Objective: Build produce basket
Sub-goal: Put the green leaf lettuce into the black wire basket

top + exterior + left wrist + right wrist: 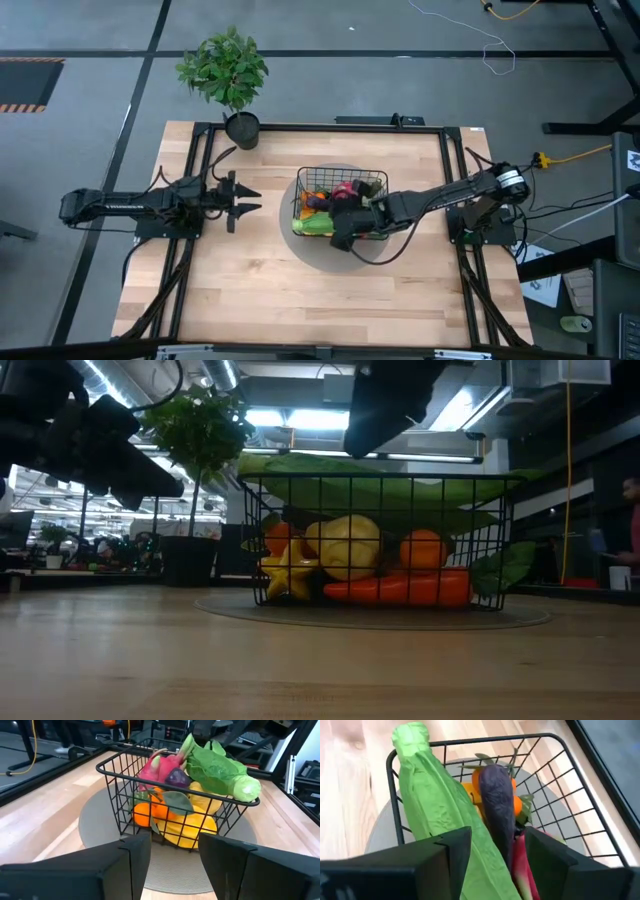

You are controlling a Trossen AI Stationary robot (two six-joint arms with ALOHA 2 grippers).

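My right pincer [345, 228] hovers over wire basket [372, 180] mid-table, fingers spread, pinching nothing. Green stalk bundle [437, 815] lies across rim, beside purple eggplant [499, 802]. Best now: lift straight up, avoid snagging mesh. Left pincer [243, 198] spread, waiting well apart.

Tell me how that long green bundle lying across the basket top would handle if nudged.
The green bundle rests high on the basket rim, so it may slide off. Its crinkled wrap suggests it is light, perhaps slightly floppy. It overhangs one end, so it could tip.
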